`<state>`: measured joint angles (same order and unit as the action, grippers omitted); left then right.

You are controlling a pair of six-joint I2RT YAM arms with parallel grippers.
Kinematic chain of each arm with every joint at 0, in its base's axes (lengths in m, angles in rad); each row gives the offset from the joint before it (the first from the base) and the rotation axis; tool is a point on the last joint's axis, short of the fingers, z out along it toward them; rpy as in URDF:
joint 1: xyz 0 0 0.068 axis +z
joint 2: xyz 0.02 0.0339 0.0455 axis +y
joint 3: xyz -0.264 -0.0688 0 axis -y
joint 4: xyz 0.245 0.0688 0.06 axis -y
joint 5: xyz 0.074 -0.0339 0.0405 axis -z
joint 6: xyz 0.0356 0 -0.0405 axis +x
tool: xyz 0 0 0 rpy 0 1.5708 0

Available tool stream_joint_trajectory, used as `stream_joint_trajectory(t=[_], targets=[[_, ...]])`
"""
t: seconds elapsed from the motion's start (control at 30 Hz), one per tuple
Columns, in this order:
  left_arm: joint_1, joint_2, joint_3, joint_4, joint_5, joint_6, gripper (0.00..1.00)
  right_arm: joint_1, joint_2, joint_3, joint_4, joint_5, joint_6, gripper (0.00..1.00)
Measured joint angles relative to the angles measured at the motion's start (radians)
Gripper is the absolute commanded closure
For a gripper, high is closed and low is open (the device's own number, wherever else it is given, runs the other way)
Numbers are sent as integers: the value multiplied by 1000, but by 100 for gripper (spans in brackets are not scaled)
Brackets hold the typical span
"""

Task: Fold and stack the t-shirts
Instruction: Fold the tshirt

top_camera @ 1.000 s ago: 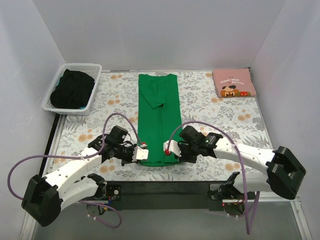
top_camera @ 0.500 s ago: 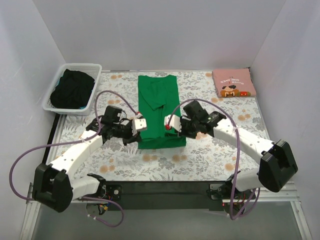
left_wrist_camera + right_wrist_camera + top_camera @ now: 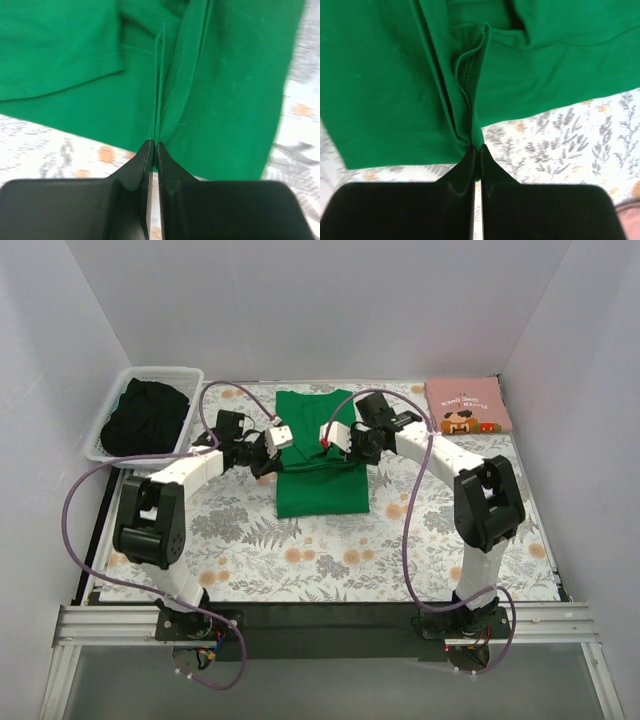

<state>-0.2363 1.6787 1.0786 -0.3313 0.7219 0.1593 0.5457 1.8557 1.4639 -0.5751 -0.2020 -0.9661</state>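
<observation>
The bright green t-shirt (image 3: 318,465) lies at the middle back of the table, its near end doubled over toward the collar. My left gripper (image 3: 268,453) is shut on the shirt's left hem edge (image 3: 157,131). My right gripper (image 3: 347,445) is shut on the right hem edge (image 3: 472,135). Both hold the hem just above the shirt's upper half. The pale pink t-shirt (image 3: 467,406) with the cartoon print lies folded at the back right corner.
A white slatted basket (image 3: 117,403) holding dark cloth (image 3: 145,418) stands at the back left. The floral table cloth (image 3: 300,555) covers the table. White walls close in the back and both sides.
Both grippers have carried the green shirt's near hem from the front of the table toward the back, folding the shirt about in half. The arms now reach far forward.
</observation>
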Motion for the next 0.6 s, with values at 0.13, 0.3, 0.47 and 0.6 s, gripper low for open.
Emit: stream_joint_trajectory(t=[0.13, 0.3, 0.47, 0.6], targets=[[37, 140, 106, 31, 7, -1, 100, -33, 98, 109, 0, -5, -23, 99], [56, 254, 207, 51, 18, -7, 100, -49, 182, 203, 0, -10, -36, 99], [57, 310, 243, 69, 18, -22, 100, -55, 254, 265, 1, -10, -36, 99], [57, 319, 247, 98, -2, -49, 55, -58, 282, 291, -2, 2, -21, 38]])
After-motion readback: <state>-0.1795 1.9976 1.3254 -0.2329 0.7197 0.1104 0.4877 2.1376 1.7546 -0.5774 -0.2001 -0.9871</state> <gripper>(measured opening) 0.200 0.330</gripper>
